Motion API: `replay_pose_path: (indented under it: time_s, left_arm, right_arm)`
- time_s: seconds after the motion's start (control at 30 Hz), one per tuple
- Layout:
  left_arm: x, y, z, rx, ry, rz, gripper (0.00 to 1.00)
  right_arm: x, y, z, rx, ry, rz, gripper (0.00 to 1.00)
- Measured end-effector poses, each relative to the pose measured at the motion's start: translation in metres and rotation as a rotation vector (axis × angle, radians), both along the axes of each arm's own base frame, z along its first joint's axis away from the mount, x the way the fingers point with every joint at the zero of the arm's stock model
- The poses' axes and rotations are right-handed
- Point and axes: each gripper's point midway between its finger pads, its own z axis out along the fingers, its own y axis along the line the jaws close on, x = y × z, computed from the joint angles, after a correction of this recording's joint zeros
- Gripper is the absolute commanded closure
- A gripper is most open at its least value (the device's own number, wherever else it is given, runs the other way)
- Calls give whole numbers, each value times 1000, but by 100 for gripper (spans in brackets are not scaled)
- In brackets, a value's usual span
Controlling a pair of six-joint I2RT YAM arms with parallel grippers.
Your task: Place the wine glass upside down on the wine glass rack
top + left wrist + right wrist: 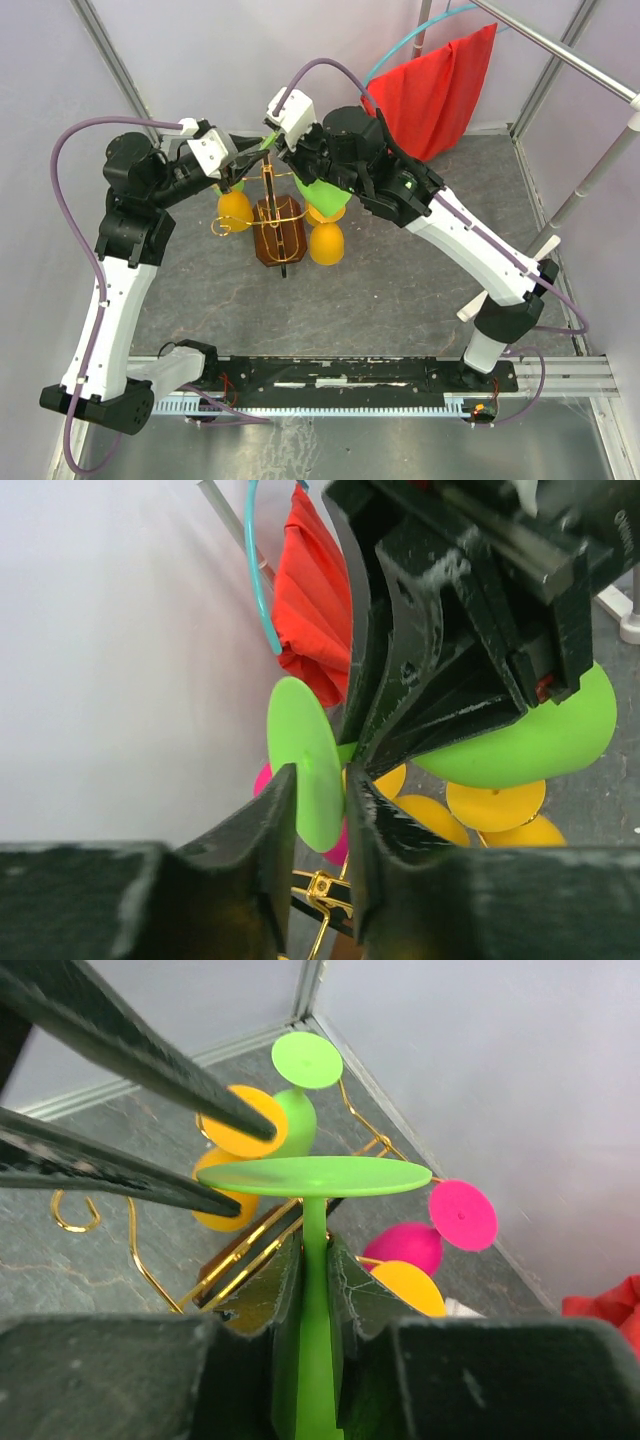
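Right claw (315, 1250) apparently around wine glass (315, 1176) stem

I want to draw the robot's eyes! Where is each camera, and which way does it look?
Top camera: high behind the arms, looking down on the rack; both arms show.
Left wrist camera: on the left arm, looking past the left gripper at the foot of the green wine glass; right gripper opposite.
Right wrist camera: on the right arm, looking along the glass's stem toward a wall corner; own fingers below.
Shared: both wrist views show that green foot.
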Motion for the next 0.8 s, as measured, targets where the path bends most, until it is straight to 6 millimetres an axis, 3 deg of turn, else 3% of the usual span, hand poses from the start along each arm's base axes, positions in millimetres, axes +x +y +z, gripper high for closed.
replay_pose_path:
  time_s: [0.2,0.33,0.5,0.67,0.8]
  left_arm:
    - [2,1,7,-11,-37,13,41]
    - [2,2,7,-20,-41,19,38]
    - [9,8,4,-61,3,78,34]
    - [45,17,17,-145,93,199,29]
    - [92,20,10,-218,220,258,29]
  right_arm:
    - [7,-15,-21,-56,21,-50,99]
    - [14,-27,-30,-72,32,-93,100]
    - [16,-49,-27,-58,24,-162,99]
    - [2,-74,-6,8,-6,-179,99]
    - [-19,-92,15,101,-34,-156,99]
